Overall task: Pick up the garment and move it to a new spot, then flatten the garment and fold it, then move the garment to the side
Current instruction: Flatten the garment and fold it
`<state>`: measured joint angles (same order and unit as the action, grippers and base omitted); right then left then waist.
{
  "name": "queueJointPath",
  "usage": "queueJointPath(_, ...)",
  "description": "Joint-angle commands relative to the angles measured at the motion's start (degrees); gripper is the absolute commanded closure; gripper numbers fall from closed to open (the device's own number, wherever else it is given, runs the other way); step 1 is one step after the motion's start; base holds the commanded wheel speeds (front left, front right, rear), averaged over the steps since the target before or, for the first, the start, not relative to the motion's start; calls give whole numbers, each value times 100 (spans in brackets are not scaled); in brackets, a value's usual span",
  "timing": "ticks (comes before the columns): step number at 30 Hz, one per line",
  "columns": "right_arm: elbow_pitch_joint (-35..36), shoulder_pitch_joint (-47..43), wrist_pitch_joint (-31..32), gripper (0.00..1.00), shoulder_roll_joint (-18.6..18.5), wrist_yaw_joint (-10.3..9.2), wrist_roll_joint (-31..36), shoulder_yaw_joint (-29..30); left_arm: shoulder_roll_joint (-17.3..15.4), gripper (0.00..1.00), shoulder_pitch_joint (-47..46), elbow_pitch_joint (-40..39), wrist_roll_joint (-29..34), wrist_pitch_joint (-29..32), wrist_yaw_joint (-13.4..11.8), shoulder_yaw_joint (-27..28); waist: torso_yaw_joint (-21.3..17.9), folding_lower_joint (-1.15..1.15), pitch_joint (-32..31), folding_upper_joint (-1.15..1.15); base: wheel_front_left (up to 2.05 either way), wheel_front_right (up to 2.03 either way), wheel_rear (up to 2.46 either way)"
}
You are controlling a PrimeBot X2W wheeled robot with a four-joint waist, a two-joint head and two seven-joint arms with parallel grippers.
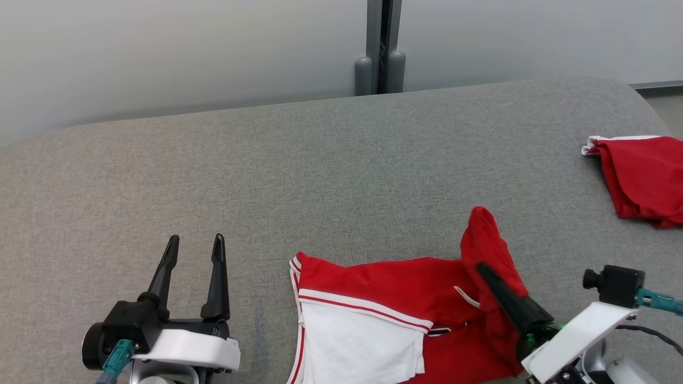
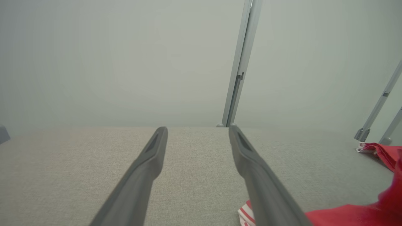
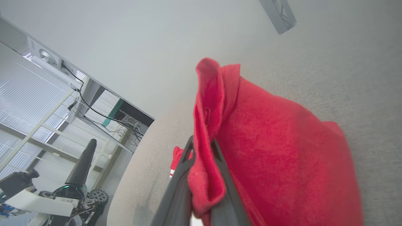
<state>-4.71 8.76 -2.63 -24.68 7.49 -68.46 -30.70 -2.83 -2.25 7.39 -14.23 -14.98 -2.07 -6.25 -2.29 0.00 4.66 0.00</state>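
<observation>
The garment [image 1: 384,298] is red with a white panel and white-red trim, lying at the near edge of the grey table. My right gripper [image 1: 483,268] is shut on a fold of its right side and holds that fold lifted above the table. In the right wrist view the red cloth [image 3: 267,135] is pinched between the dark fingers [image 3: 185,169] and drapes over them. My left gripper [image 1: 195,245] stands open over bare table, left of the garment, nothing between its fingers. The left wrist view shows the garment's edge [image 2: 345,215] at the lower right, beside the open left gripper [image 2: 198,130].
A second red garment [image 1: 643,178] lies folded at the table's right edge. A grey post [image 1: 380,48] stands behind the far edge of the grey table [image 1: 320,160]. The wall behind is pale.
</observation>
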Motion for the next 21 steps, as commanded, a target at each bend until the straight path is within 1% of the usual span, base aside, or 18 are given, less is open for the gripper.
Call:
queueJointPath(1,153,-63,102,100,133,-1,-138,-12,-20,0,-60,-24,-30,-19,-8,33,47,0,1,0,0,0,0)
queueJointPath(7,394,-50,452,100,684,-1,-381,-131,-21,0,-107,-27,-39,-19,5,31,216,0,27,0,0,0,0)
queueJointPath(11,219,-27,604,100,978,-1,-223,-280,-20,0,-125,-24,-58,-19,-1,-3,364,0,45,0,0,0,0)
queueJointPath(14,48,-48,596,100,1204,-1,-140,-323,-21,0,-144,-22,-98,-19,-32,-41,497,0,58,0,0,0,0)
queueJointPath(21,-385,80,609,100,1504,-1,47,-350,-20,0,-158,-25,-169,-19,-79,-98,708,0,133,0,0,0,0)
